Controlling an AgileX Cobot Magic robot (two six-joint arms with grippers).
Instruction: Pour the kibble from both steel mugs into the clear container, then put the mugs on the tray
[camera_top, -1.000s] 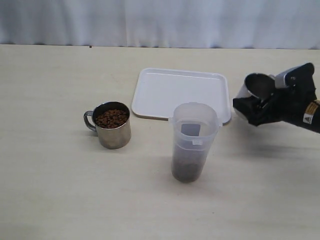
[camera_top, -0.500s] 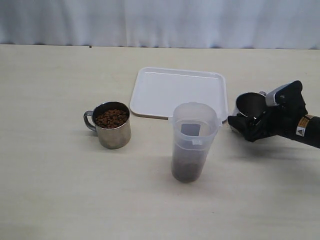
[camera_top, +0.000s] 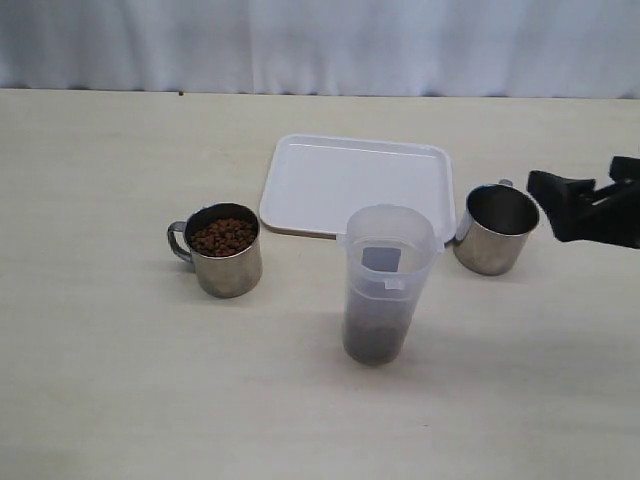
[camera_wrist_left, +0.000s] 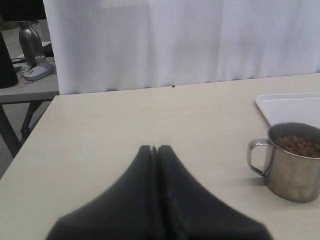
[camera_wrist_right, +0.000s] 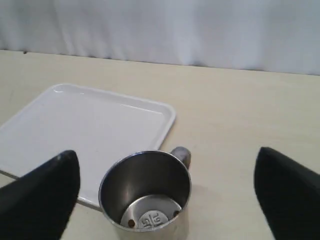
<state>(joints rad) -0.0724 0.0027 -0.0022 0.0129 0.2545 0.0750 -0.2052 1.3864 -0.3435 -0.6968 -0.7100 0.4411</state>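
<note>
One steel mug (camera_top: 226, 250) on the left is full of kibble (camera_top: 224, 237) and also shows in the left wrist view (camera_wrist_left: 292, 161). The other steel mug (camera_top: 495, 228) (camera_wrist_right: 146, 192) stands upright on the table just right of the white tray (camera_top: 340, 180), with only a pellet or two inside. The clear container (camera_top: 385, 283) stands in front, kibble in its bottom. My right gripper (camera_top: 575, 205) (camera_wrist_right: 167, 187) is open and backed off to the right of the near-empty mug, touching nothing. My left gripper (camera_wrist_left: 155, 149) is shut and holds nothing, left of the full mug.
A white curtain hangs behind the table's far edge. In the left wrist view, a second table (camera_wrist_left: 27, 85) with a dark bottle and a mouse stands beyond the table's corner.
My right gripper lowered the near-empty mug onto the table beside the tray, opened, and drew back to the right. The full mug and the container have not moved.
</note>
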